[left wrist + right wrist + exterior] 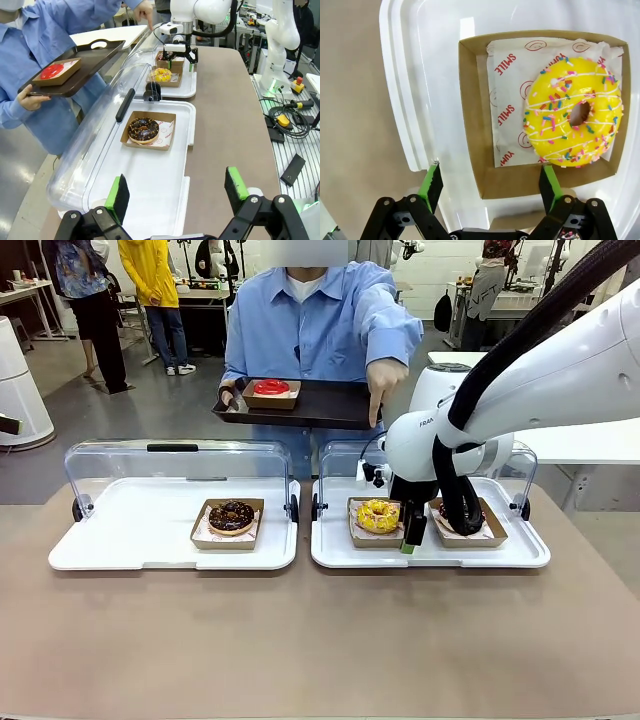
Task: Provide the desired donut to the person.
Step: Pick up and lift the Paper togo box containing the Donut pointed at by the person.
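Right gripper (490, 176): jaws wide apart, nothing held, poised over the lower edge of the card box (470, 125) holding the yellow donut (572, 112); contact with the box cannot be told. That box sits on the right tray (330, 552), centre-right of the front frame. Left gripper (177, 187): jaws apart, empty, bottom of the left wrist frame, above the left tray (165, 175) carrying the chocolate donut (143, 129). The person (310, 320), upper centre, points one hand (385, 375) downward and holds a dark tray (320, 405) bearing a red donut (271, 388).
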Robot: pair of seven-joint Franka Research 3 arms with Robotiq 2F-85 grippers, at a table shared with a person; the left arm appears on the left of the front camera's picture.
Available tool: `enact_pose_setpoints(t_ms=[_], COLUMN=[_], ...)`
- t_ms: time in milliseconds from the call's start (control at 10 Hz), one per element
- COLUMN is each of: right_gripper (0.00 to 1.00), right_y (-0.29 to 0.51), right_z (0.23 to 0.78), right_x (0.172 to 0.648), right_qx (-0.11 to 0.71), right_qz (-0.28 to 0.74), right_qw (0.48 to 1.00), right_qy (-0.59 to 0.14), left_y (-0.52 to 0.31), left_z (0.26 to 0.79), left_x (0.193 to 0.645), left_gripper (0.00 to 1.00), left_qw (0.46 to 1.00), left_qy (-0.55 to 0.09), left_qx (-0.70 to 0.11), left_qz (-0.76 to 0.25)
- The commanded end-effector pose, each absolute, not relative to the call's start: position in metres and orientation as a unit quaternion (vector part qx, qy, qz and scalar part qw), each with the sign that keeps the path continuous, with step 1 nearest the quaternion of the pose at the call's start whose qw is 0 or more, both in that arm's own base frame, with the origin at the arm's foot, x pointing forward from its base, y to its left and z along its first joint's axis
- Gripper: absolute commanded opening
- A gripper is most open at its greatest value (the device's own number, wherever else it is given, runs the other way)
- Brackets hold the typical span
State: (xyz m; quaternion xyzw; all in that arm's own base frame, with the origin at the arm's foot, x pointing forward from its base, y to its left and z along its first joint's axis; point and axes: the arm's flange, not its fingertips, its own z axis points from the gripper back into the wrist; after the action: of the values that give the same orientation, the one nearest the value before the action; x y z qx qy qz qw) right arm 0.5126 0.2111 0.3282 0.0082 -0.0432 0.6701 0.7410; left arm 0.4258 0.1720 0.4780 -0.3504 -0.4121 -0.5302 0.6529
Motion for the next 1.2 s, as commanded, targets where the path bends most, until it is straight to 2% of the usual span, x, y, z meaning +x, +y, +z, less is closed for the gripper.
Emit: enact_pose_setpoints(t_ms=[0, 400, 500, 600, 700, 900, 1000, 1100], right_gripper=[1.0, 0.98, 0.47, 0.38, 0.0, 0.0, 0.15, 0.05], right_y=[0.2136, 0.2119, 0.2122, 0.213, 0.2138, 0.214, 0.2137, 0.2138], right_z=[0.323, 0.3186, 0.318, 0.3177, 0.3177, 0.3168, 0.3166, 0.3166], right_x=[0.5185, 0.5171, 0.5164, 0.5161, 0.5169, 0.5168, 0.5171, 0.5169], right_qx=[0.015, 0.027, 0.028, 0.029, 0.028, 0.028, 0.028, 0.028], right_qz=[0.67, 0.67, 0.675, 0.677, 0.676, 0.677, 0.677, 0.677], right_qw=[0.741, 0.741, 0.737, 0.735, 0.736, 0.735, 0.736, 0.735], right_qy=[-0.034, -0.02, -0.018, -0.018, -0.018, -0.018, -0.019, -0.019], left_y=[0.1714, 0.1714, 0.1714, 0.1714, 0.1714, 0.1714, 0.1714, 0.1714], left_z=[0.4783, 0.4783, 0.4783, 0.4783, 0.4783, 0.4783, 0.4783, 0.4783], left_x=[0.4256, 0.4256, 0.4256, 0.4256, 0.4256, 0.4256, 0.4256, 0.4256], left_gripper=[1.0, 1.0, 1.0, 1.0, 1.0, 1.0, 1.0, 1.0], left_qw=[0.657, 0.657, 0.657, 0.657, 0.657, 0.657, 0.657, 0.657], left_qy=[-0.414, -0.414, -0.414, -0.414, -0.414, -0.414, -0.414, -0.414], left_qx=[-0.346, -0.346, -0.346, -0.346, -0.346, -0.346, -0.346, -0.346], left_qz=[-0.526, -0.526, -0.526, -0.526, -0.526, -0.526, -0.526, -0.526])
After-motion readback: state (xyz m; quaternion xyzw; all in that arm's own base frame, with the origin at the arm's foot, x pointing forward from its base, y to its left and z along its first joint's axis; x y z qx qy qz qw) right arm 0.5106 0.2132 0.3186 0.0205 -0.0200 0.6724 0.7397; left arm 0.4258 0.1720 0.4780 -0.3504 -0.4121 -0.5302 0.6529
